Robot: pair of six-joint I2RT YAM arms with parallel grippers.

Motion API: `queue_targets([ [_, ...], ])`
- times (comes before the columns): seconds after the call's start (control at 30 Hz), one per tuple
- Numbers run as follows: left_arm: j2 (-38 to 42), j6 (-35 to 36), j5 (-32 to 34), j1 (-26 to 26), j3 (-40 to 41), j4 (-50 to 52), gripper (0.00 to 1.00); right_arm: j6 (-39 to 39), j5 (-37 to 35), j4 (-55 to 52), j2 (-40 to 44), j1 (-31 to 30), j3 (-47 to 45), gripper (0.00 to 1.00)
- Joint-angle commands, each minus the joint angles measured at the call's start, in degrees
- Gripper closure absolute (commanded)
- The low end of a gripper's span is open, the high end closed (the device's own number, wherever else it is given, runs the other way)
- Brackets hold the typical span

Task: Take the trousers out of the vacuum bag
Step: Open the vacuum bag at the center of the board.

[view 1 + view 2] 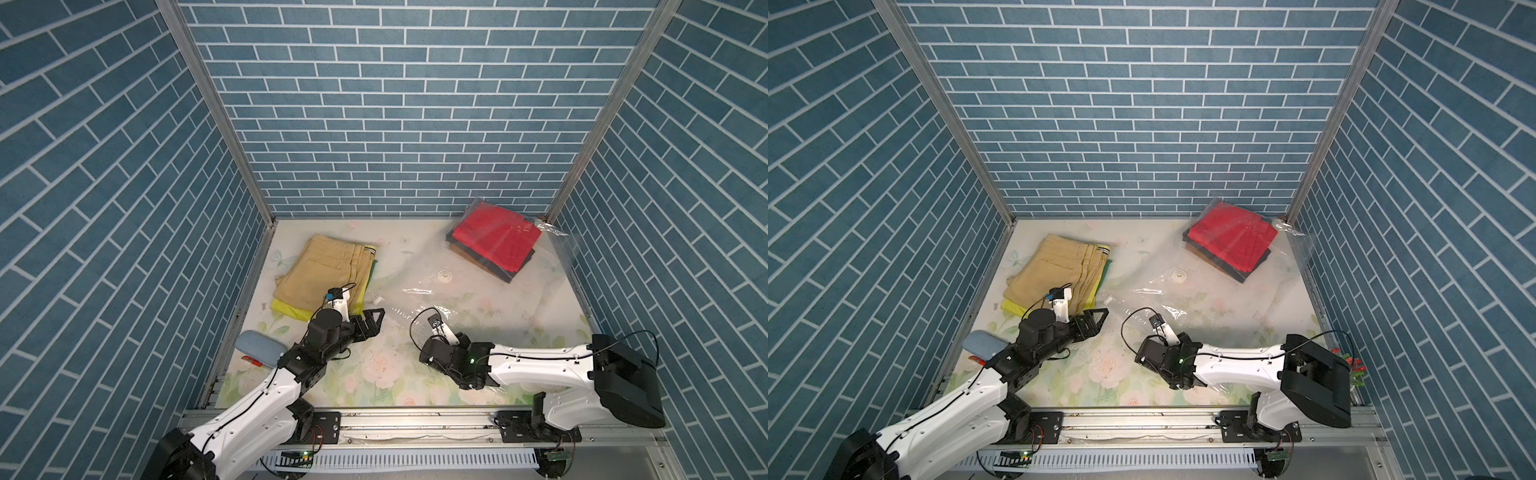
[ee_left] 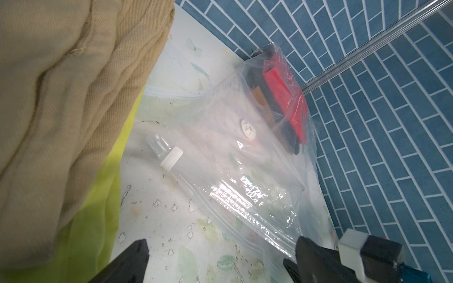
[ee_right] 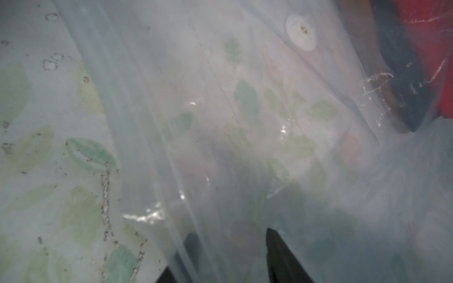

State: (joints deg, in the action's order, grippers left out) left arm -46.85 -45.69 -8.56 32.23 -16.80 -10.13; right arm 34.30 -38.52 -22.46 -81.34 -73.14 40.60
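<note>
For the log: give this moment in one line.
left gripper open; right gripper jaws astride bag; red stack inside; beige pile out

right gripper point(image 3: 235, 259): blurred behind vacuum bag point(image 3: 220, 122) film, grip unclear | black trousers point(image 1: 509, 272): mostly hidden under red

A robot test cell dressed up as a home: printed blue brick wall panels point(image 1: 399, 124) in aluminium framing point(image 1: 216, 112) enclose a floral-patterned desk point(image 1: 374, 374), with an arm-mounting rail point(image 1: 415, 424) along its near edge.
</note>
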Motion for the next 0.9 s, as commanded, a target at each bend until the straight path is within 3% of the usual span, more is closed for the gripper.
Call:
queue_targets([
  [0.0,1.35,-0.19,0.91,0.34,1.31,0.86,0.01,-2.30,-0.39,2.66,2.71,-0.17,1.16,0.75],
  [0.17,3.23,-0.19,0.74,0.38,1.79,1.51,0.00,-8.11,8.24,8.02,9.97,0.76,0.11,1.00],
  [0.53,9.91,-0.07,3.14,0.44,-1.47,9.55,0.03,-11.56,39.34,16.15,16.36,7.65,2.53,1.00],
  [0.87,23.72,1.00,8.94,0.45,-6.88,25.05,0.08,-8.38,66.28,26.83,15.55,12.88,5.67,1.00],
])
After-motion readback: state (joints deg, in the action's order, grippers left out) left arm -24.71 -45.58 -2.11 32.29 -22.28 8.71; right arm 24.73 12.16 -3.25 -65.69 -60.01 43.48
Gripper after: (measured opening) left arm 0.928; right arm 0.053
